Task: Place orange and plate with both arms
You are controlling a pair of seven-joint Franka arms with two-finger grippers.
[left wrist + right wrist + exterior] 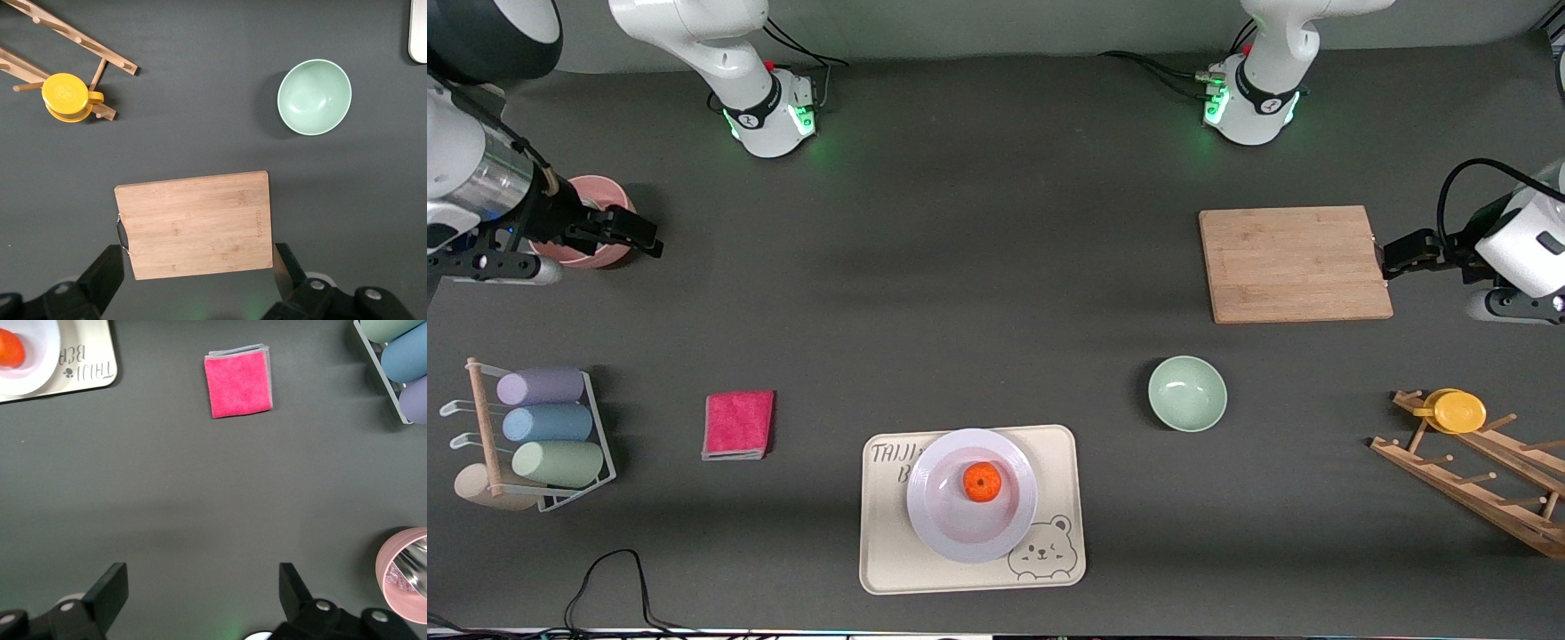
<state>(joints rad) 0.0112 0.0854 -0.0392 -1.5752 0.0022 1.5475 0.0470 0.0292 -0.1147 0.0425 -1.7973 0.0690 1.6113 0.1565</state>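
Observation:
The small orange (982, 481) lies in the middle of the white plate (951, 526). The plate rests on a cream bear tray (889, 551) near the front camera. In the right wrist view, the orange (8, 348) and the plate (37, 360) show at a corner. My left gripper (1398, 256) hangs open and holds nothing; it is over the wooden cutting board's edge (198, 267) at the left arm's end of the table. My right gripper (640, 236) is open over bare table (198, 587) beside a pink bowl, with nothing in it. Both grippers are well away from the plate.
A wooden cutting board (1294, 264) lies at the left arm's end, with a pale green bowl (1187, 393) nearer the camera. A wooden rack (1485, 480) carries a yellow cup (1458, 411). Toward the right arm's end are a pink bowl (600, 191), a pink cloth (738, 425) and a cup rack (543, 427).

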